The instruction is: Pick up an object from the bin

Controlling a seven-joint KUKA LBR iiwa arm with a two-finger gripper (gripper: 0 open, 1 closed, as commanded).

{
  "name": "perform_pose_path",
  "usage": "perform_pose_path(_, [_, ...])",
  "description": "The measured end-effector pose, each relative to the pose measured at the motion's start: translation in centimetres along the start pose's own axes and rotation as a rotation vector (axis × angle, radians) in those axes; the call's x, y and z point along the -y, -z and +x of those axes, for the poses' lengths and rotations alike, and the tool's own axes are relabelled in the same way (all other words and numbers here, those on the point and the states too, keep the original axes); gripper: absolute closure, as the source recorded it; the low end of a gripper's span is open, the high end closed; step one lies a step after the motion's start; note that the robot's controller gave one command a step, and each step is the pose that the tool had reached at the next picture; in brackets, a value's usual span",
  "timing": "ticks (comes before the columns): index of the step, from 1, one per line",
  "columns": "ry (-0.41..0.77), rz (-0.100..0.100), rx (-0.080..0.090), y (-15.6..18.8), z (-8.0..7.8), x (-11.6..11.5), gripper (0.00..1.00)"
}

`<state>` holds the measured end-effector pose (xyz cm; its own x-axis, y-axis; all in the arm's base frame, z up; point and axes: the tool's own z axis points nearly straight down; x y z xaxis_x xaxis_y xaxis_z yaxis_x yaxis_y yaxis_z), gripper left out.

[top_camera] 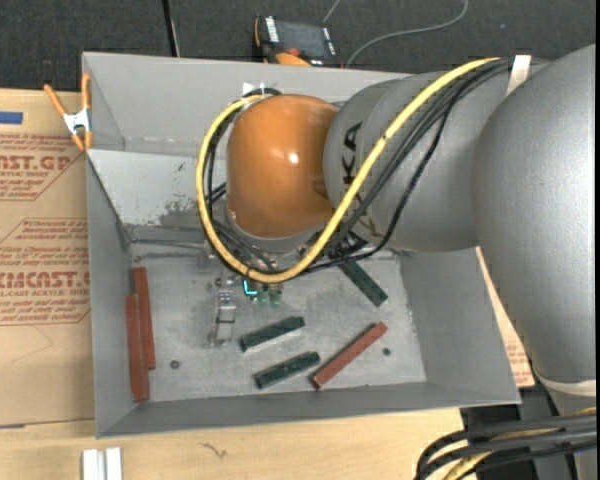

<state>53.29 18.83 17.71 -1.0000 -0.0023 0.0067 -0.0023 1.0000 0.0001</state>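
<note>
My gripper (223, 318) hangs below the orange wrist cover, low over the bin floor left of centre. Nothing can be seen held in it. Just to its right lies a dark green flat bar (272, 333), angled up to the right. A second dark green bar (287, 369) lies a little nearer the front wall. A red-brown bar (350, 355) rests to the right of these two, also slanted.
Two long red-brown sticks (139, 333) lie side by side along the bin's left wall. Another dark green bar (366, 282) sits at the right, partly under the arm. The arm and its cover hide the back middle of the bin.
</note>
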Motion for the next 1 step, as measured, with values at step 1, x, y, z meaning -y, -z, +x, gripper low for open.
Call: perform_pose_path(1, [0.261, 0.002, 0.003, -10.99, -0.81, 7.37, 0.00])
